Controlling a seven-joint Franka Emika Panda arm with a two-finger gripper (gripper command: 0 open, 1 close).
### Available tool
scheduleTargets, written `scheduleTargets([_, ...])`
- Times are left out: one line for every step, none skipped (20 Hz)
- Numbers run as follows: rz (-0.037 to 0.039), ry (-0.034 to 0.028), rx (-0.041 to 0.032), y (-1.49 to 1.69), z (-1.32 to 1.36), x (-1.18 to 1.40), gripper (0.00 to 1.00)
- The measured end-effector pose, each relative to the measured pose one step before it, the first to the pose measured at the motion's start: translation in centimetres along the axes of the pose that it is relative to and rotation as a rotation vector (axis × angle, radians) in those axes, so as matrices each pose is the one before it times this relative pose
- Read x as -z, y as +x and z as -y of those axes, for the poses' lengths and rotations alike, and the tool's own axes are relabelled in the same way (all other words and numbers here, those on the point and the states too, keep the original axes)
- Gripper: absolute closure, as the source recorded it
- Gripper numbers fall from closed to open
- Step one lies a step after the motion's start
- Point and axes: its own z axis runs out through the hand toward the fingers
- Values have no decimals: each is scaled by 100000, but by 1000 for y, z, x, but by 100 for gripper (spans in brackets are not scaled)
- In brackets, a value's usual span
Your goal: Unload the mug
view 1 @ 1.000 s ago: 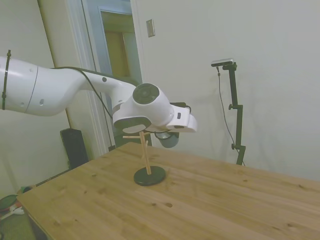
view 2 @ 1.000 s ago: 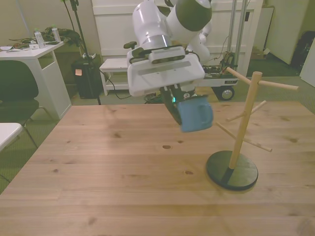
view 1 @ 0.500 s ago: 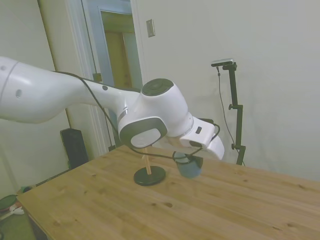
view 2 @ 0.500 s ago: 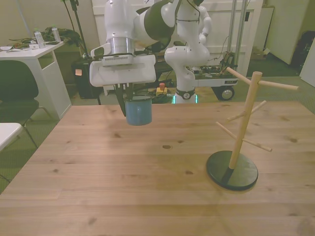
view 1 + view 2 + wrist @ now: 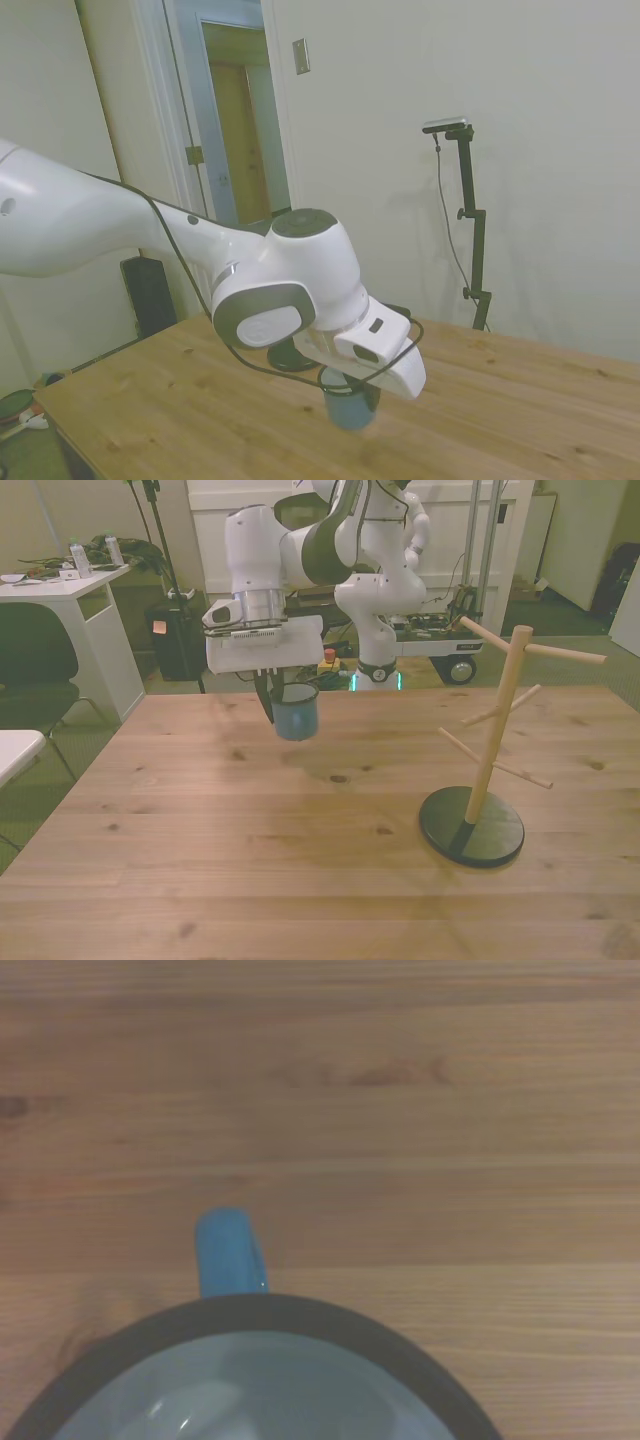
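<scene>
1. Hanging upright under the jaws (image 5: pixel 283 702) toward the front view's left, the mug (image 5: pixel 296 712) has its open mouth up and its base a little above the tabletop (image 5: pixel 200 820), not yet resting on it. It is carried level, probably so it can be set down on its base.
2. The jaws stand clamped on the mug at its rim, one dark finger showing against the wall on the front view's left; gripping the rim leaves the base free to meet the wood.
3. Seen from the wrist, the dark rim and pale inside of the mug (image 5: pixel 260 1380) fill the near edge, with the blue handle (image 5: pixel 228 1252) pointing out over bare planks, so the landing patch looks unobstructed.
4. In the side view the mug (image 5: pixel 348 402) sits just under the wrist housing.
5. Well apart on the front view's right, the wooden peg stand (image 5: pixel 488 770) has bare pegs: the mug is off it, and lowering and release appear to remain.
</scene>
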Motion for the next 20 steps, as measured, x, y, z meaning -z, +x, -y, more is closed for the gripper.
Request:
scheduleTargets([-85, -906, -477, 12, -288, -794, 100])
scheduleTargets([409, -1036, -452, 31, -289, -862, 100])
scheduleTargets([498, -890, -396, 25, -262, -744, 100])
scheduleTargets([174, -695, -303, 29, -186, -593, 100])
scheduleTargets([259, -572, -283, 20, -147, -480, 100])
scheduleTargets([377, -493, -223, -16, -100, -422, 100])
scheduleTargets([267, -357, -196, -6, -56, -316, 100])
scheduleTargets([86, -226, -186, 12, -36, -201, 100])
scheduleTargets([3, -114, -219, 22, -13, -102, 100])
scheduleTargets([-31, -62, -449, 40, 5, -47, 100])
scheduleTargets([-65, -29, -679, 57, 17, -15, 0])
scheduleTargets([-49, -12, -789, 40, 18, -3, 0])
scheduleTargets([-50, -6, -592, 27, 17, 9, 0])
scheduleTargets([-89, 8, -286, 32, 25, 34, 0])
scheduleTargets([-100, 12, -29, 43, 35, 47, 0])
scheduleTargets([-94, 41, 56, 48, 55, 58, 0])
scheduleTargets([-53, 55, 79, 33, 63, 46, 0])
scheduleTargets([-8, 40, 89, 9, 55, 22, 0])
scheduleTargets([-95, 68, 86, 34, 64, 47, 0])
scheduleTargets([-52, 58, 50, 43, 48, 53, 0])
